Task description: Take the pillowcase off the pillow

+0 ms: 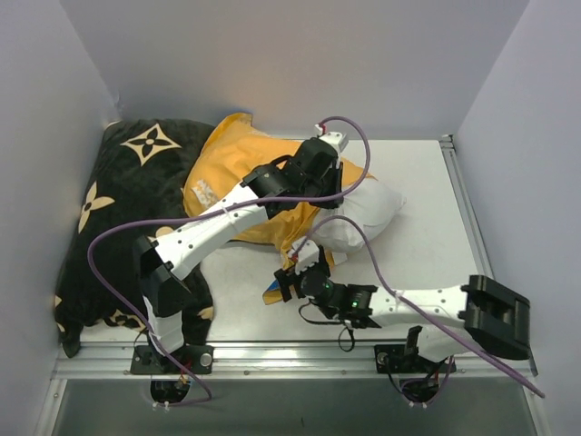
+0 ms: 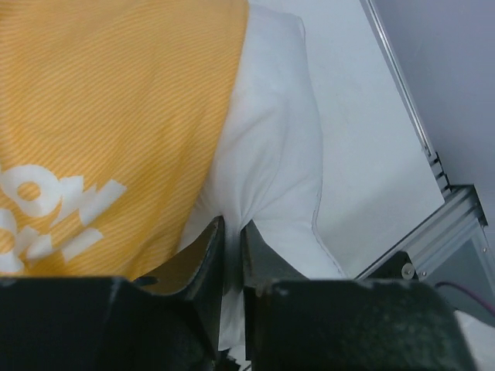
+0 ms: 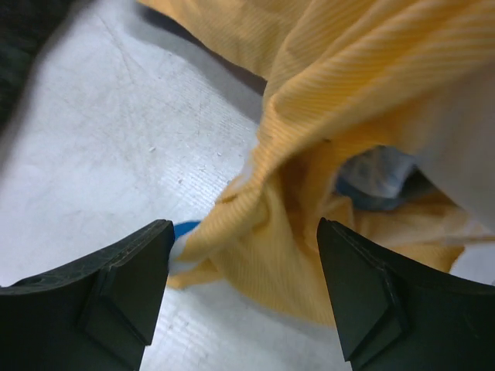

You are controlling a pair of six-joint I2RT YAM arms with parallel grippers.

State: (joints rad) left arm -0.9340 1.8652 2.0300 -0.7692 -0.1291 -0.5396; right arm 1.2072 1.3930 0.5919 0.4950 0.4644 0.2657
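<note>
Left arm stretched forward, wrist pitched down; left gripper (image 2: pixel 232 230) nearly closed, pinching a fold of the pillow (image 2: pixel 271 154). Right arm low, forearm reaching left; right gripper (image 3: pixel 244 239) jaws wide apart, gripping nothing.

Quick headcount from where I'm standing: one table (image 1: pixel 431 209), two arms, left arm (image 1: pixel 213 227) and right arm (image 1: pixel 413 307), with one tool apiece, so left tool (image 2: pixel 232 232) plus right tool (image 3: pixel 246 232). Soft stuff: one orange pillowcase (image 1: pixel 238 173), one plain white pillow (image 1: pixel 368 213), one big black cushion (image 1: pixel 127 209) with beige flowers.
</note>
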